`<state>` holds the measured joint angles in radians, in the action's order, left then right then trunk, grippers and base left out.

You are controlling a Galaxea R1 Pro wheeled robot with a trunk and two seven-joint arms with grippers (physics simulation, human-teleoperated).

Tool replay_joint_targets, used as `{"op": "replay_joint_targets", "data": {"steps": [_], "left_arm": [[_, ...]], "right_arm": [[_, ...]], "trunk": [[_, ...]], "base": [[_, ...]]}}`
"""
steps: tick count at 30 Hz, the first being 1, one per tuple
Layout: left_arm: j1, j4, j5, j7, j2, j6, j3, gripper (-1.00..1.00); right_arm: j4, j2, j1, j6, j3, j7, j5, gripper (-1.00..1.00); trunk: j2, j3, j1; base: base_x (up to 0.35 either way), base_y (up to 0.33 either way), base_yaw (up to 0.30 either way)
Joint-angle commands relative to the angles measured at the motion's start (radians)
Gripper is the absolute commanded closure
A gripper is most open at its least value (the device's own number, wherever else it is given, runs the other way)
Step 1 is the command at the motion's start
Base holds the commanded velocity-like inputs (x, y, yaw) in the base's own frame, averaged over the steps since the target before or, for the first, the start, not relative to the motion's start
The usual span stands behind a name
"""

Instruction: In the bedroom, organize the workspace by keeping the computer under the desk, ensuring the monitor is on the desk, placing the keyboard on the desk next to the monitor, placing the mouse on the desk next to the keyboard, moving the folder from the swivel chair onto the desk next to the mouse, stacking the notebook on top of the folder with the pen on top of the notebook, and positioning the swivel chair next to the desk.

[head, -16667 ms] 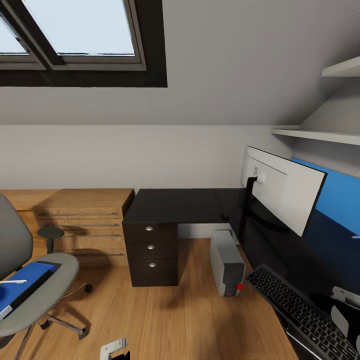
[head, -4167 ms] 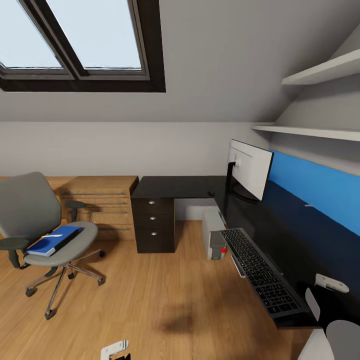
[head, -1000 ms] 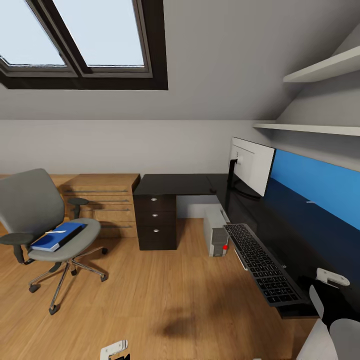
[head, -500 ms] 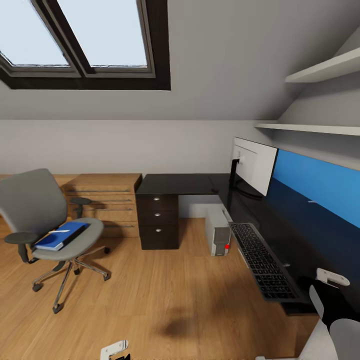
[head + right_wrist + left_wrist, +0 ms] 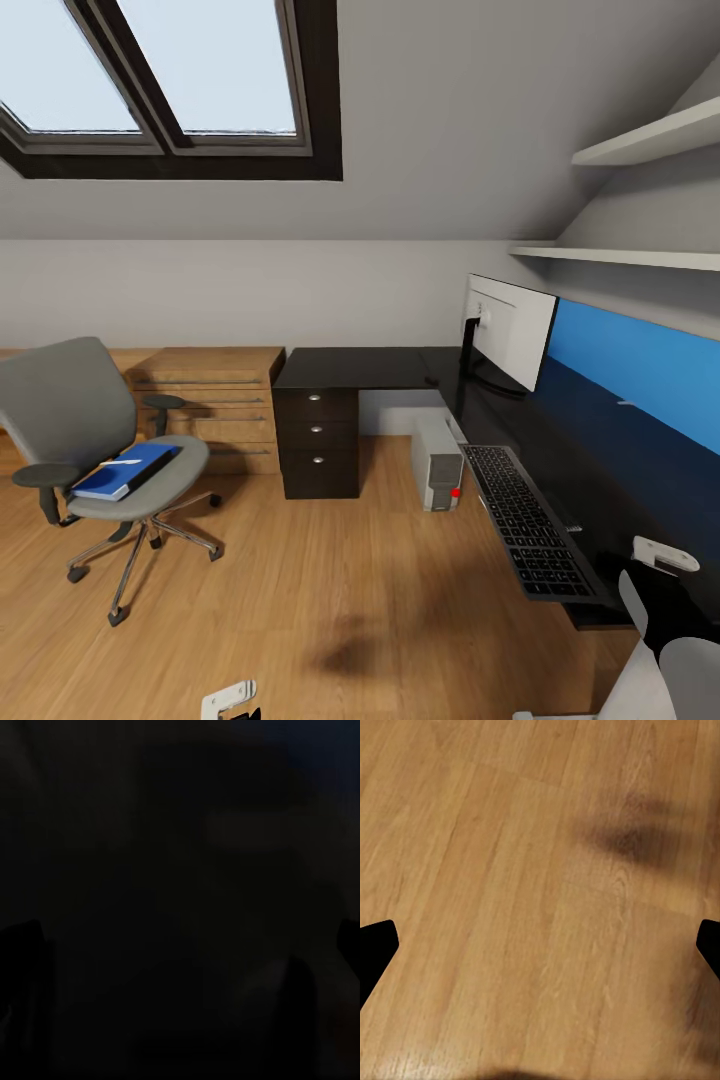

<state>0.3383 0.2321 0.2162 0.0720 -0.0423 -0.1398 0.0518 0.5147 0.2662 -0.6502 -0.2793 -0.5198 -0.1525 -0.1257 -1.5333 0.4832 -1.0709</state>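
Note:
The grey swivel chair (image 5: 75,420) stands on the floor at the left, well apart from the black desk (image 5: 350,368). On its seat lies the blue folder (image 5: 125,472) with a thin white pen (image 5: 118,462) on top. The monitor (image 5: 512,330) stands on the desk's right wing. The keyboard (image 5: 525,520) lies at that wing's front edge and overhangs it. The grey computer (image 5: 437,465) sits on the floor under the desk. The mouse and notebook are out of view. My left gripper (image 5: 540,952) hangs open over bare floor. My right gripper (image 5: 180,945) is open over a dark surface.
A low oak chest (image 5: 215,400) stands against the wall between chair and desk. The desk's drawer unit (image 5: 320,440) faces the room. Two wall shelves (image 5: 620,258) hang over the desk's right wing. Wooden floor (image 5: 320,590) stretches wide between me, the chair and the desk.
The whole picture has slid slightly to the right over the last second, so my camera moved. Compared with the oldest frame I stand farther back from the desk. The things stayed put.

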Motion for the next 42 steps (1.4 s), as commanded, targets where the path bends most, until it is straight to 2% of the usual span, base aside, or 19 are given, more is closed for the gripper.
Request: {"op": "replay_joint_targets", "data": {"steps": [1,16,26,30,39,42], "left_arm": [[0.001,0.000,0.001,0.000,-0.001,-0.003,0.005,-1.00],[0.001,0.000,0.001,0.000,-0.001,-0.003,0.005,-1.00],[0.001,0.000,0.000,0.000,-0.002,-0.003,0.005,-1.00],[0.001,0.000,0.000,0.000,-0.002,-0.003,0.005,-1.00],[0.001,0.000,0.000,0.000,-0.003,-0.003,0.004,-1.00],[0.001,0.000,0.000,0.000,-0.003,-0.003,0.005,-1.00]], "right_arm": [[-0.053,-0.001,0.000,-0.011,-0.003,0.004,-0.009,-1.00],[-0.051,0.000,0.000,-0.002,-0.003,0.004,-0.009,-1.00],[-0.049,0.008,0.000,0.155,-0.007,0.012,-0.003,-1.00],[-0.034,0.008,0.000,0.189,-0.009,0.016,0.000,-1.00],[0.068,0.005,0.000,0.175,-0.013,0.023,0.017,-1.00],[0.130,0.004,0.000,0.144,-0.013,0.032,0.028,-1.00]], "trunk": [[0.000,0.001,0.000],[0.000,0.001,0.000],[0.000,0.001,0.000],[0.000,0.001,0.000],[0.000,0.001,0.000],[0.021,-0.008,0.012]], "base": [[0.000,0.001,0.000],[0.000,0.000,0.000],[0.000,0.000,0.000],[0.000,0.000,0.000],[0.000,0.000,0.000],[0.000,0.000,0.000]]}}
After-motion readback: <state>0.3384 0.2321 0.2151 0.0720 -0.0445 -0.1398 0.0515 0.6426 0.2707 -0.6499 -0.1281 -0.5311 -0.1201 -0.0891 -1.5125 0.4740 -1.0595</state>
